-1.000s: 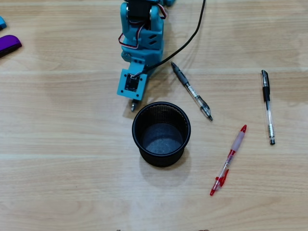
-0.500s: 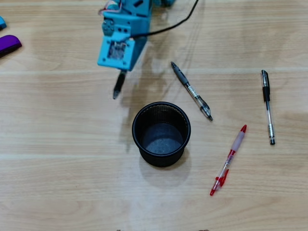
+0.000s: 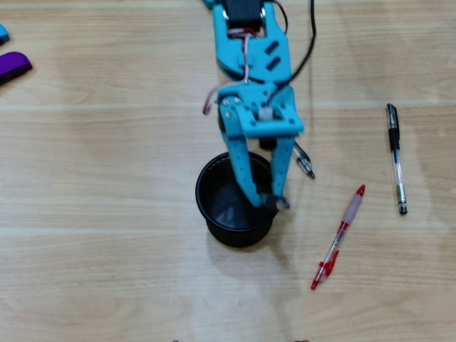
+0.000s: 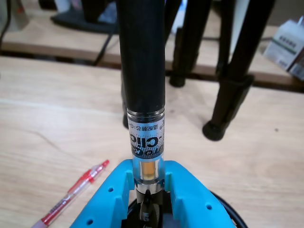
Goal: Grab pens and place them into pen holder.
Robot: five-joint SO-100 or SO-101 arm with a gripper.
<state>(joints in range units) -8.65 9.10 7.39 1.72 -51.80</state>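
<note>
Wrist view alone — fingers point(image 4: 148, 190) clamped on a black pen point(image 4: 141, 61); overhead — pen holder point(image 3: 214, 214) beneath.

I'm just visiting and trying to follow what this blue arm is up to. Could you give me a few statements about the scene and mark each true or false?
1. The pincer is clamped on a black pen. True; the wrist view shows the pen between its fingers.
2. The red pen already sits in the black cup. False; it lies on the table, to the right of the cup in the overhead view.
3. The pincer is over the cup's rim. True.
4. There are three pens lying on the table. True; the red pen, another black pen further right and one partly under the arm.
5. The cup has tipped over. False; it stands upright, mouth up.
</note>
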